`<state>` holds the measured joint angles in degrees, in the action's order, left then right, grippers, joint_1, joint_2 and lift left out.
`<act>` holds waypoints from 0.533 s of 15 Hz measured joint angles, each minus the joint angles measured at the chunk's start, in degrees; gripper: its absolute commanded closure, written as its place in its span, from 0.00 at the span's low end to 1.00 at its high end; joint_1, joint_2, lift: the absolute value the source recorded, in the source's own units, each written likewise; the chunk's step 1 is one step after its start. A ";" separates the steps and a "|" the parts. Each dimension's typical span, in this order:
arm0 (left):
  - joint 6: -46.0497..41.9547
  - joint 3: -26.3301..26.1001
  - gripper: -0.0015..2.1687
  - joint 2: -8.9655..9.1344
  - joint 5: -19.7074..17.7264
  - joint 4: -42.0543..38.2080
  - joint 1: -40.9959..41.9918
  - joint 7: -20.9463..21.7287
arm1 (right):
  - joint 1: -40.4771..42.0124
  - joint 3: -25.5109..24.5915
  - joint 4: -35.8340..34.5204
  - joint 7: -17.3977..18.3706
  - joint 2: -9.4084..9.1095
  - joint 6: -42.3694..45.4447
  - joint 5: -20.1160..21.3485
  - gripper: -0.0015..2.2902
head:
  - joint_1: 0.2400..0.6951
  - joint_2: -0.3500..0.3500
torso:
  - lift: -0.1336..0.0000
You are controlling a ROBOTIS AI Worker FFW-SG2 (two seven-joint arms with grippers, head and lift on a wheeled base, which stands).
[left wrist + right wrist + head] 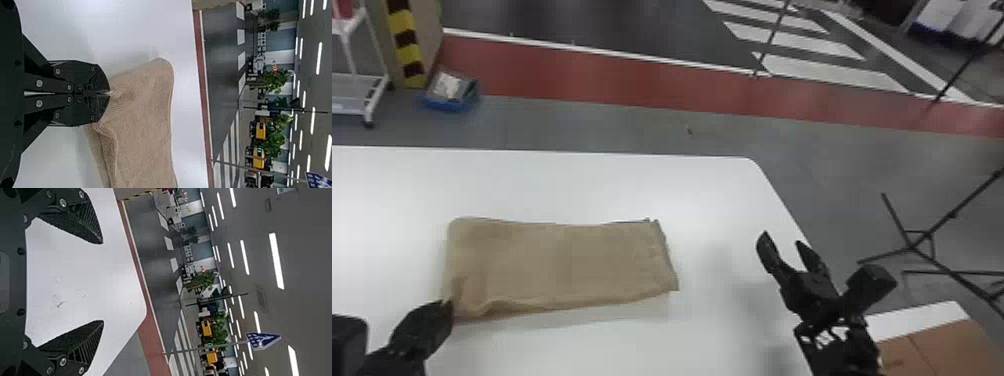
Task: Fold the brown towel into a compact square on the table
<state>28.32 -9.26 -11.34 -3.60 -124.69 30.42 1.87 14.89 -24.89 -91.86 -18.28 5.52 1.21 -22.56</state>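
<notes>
Left tool (109, 93) is closed, fingertips together on the near left corner of the brown towel (562, 265). Wrist view has cloth bunching right at the tips, so I read it as a real pinch. Right tool (782, 239) is open, nothing between its fingers, out by the right edge of the tabletop (612, 185).

Relation that matters: from the left tool, the towel lies to the right and away from the robot. Long axis runs mostly left-right, from the left tool's side toward the right tool. Left end is at the left tool; right end stops well apart from the right tool. Left is clearly the nearer arm.

Towel is a layered strip, flat apart from the rucked near left corner. Can't count layers. My read: lengthwise folding done, square not yet made, so over halfway.

Next move: left tool opens and lets go of its corner. The fold after that should go along the long axis, crease landing across the middle. Going away from the robot instead would just make it narrower.

Risk: one-corner hold at the near side. Far left corner may lag and skew the fold, or the whole strip may drag. Soft cloth, expect sag; right tool could pin or square up the right end.
</notes>
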 measured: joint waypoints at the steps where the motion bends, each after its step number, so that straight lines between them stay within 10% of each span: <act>1: -0.01 0.03 0.67 0.00 0.35 -0.62 0.36 -0.28 | -0.03 0.20 0.05 0.00 -0.04 0.04 0.07 0.08 | 1.00 0.00 | 0.08; 5: 0.77 0.09 0.22 -0.21 1.53 -3.95 1.83 -0.74 | 0.07 0.29 -0.29 0.01 -0.07 -0.31 0.12 0.08 | 1.00 0.00 | 0.08; 8: 6.25 0.65 0.08 -0.51 3.11 -6.47 2.39 -0.84 | 0.42 0.29 -1.40 -0.18 -0.07 -1.91 0.15 0.08 | 1.00 0.00 | 0.08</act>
<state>34.56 -8.61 -11.85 -0.49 -131.16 32.80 1.03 15.31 -24.61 -93.26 -18.46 5.45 -0.70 -22.41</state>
